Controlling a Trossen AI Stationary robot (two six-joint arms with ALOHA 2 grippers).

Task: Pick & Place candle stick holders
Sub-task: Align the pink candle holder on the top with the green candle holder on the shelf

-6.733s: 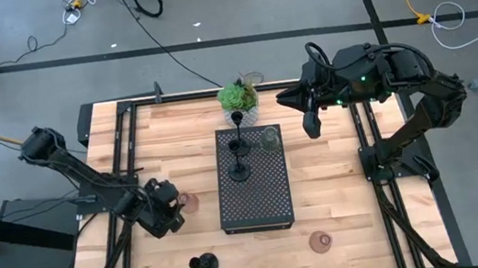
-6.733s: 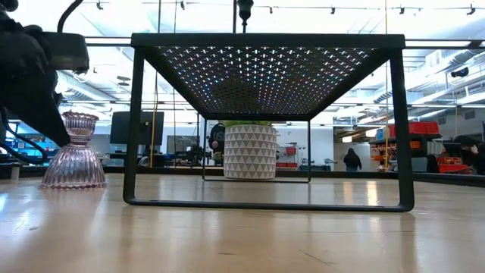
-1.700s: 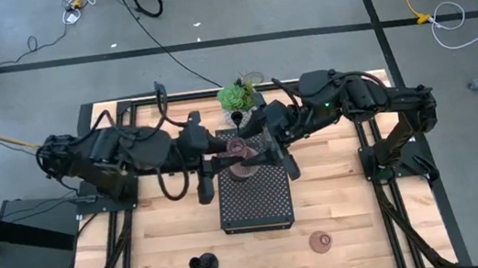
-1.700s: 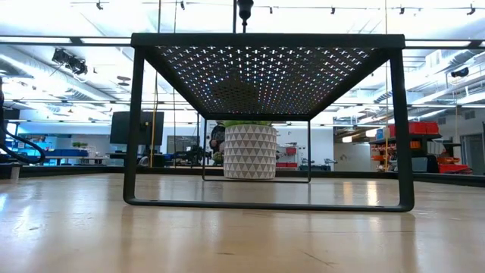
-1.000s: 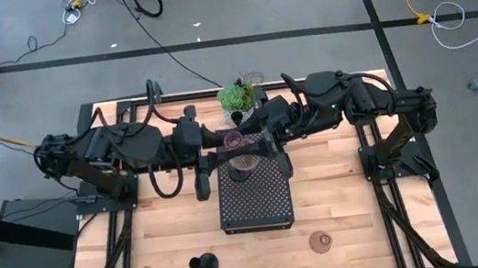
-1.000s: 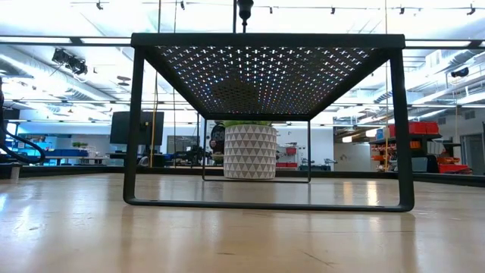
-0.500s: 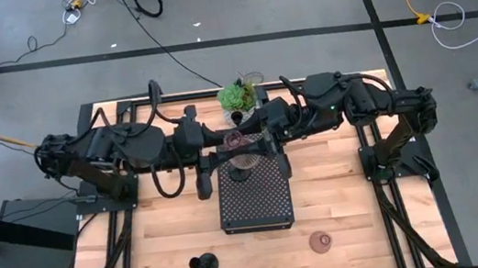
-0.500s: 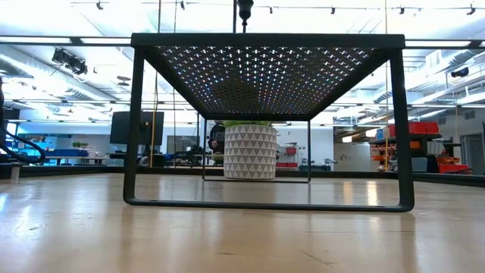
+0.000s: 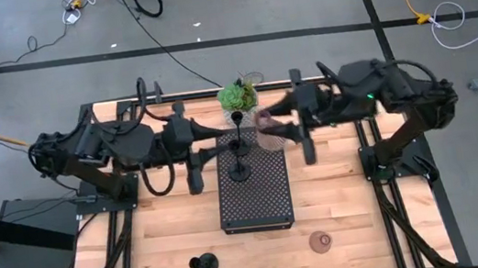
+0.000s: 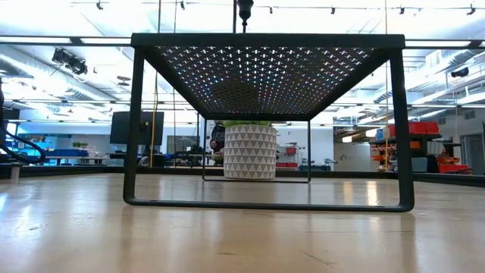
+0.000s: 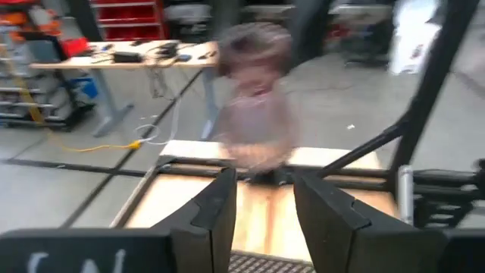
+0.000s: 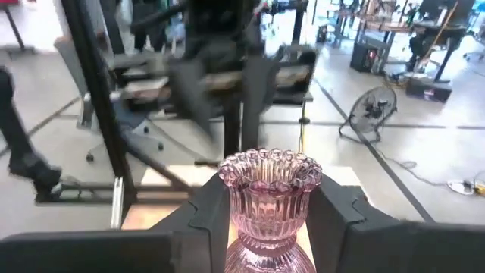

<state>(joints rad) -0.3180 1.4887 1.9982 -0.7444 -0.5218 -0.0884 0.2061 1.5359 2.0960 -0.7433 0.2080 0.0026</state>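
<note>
1. A pink glass cup point(image 12: 270, 199) is held clamped in the right pincer point(image 12: 270, 227), above the far right corner of the tray point(image 9: 256, 196), close to the plant point(image 9: 237, 95).
2. The left pincer point(image 11: 262, 199) is seen with its fingers apart and nothing between them, at the tray's far left corner, facing the cup.
3. On the tray, two black holders point(image 9: 238, 157) are judged to be placed already, one behind the other at the far end.
4. A clear cup could not be made out; it may be hidden behind the right pincer.
5. Left on the table point(image 9: 361, 220): one black holder point(image 9: 204, 264) near the front edge on the left, and a second pink cup point(image 9: 321, 240) near the front edge on the right.
6. The task is judged to be about half done: the held cup is yet to be set down, and two pieces are yet to be fetched.
</note>
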